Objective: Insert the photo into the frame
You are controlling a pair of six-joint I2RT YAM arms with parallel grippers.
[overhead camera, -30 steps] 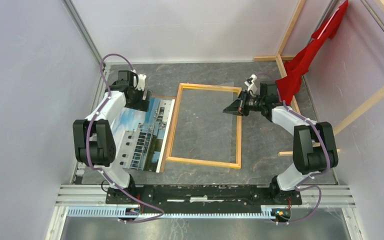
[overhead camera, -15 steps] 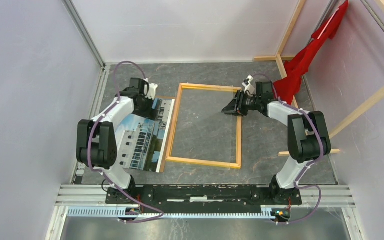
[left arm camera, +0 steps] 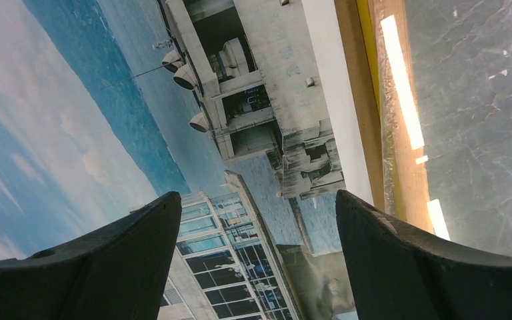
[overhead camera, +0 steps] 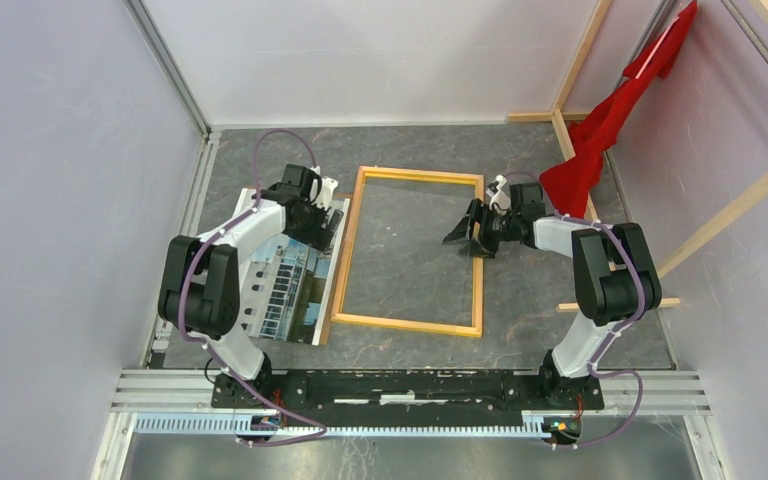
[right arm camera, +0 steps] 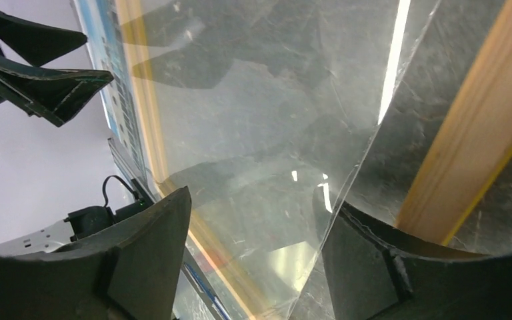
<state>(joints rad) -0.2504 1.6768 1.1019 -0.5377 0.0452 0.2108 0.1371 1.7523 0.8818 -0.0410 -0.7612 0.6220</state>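
While the frame (overhead camera: 406,325) lies wood-side up on the table (overhead camera: 520,290) with a clear sheet (right arm camera: 253,120) inside, your photo (overhead camera: 278,290) sits face up just left of it. Left gripper (left arm camera: 253,200) hovers over the photo's far end, jaws spread, empty. Right gripper (right arm camera: 253,193) gapes by the frame's right rail, over the sheet's edge. Red cloth (overhead camera: 600,130) hangs far right. Left arm hides part of the photo.

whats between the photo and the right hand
From the photo toward the right hand: the frame's left rail, then a clear sheet inside it. The top external view shows this; the right wrist view shows the sheet's edge.
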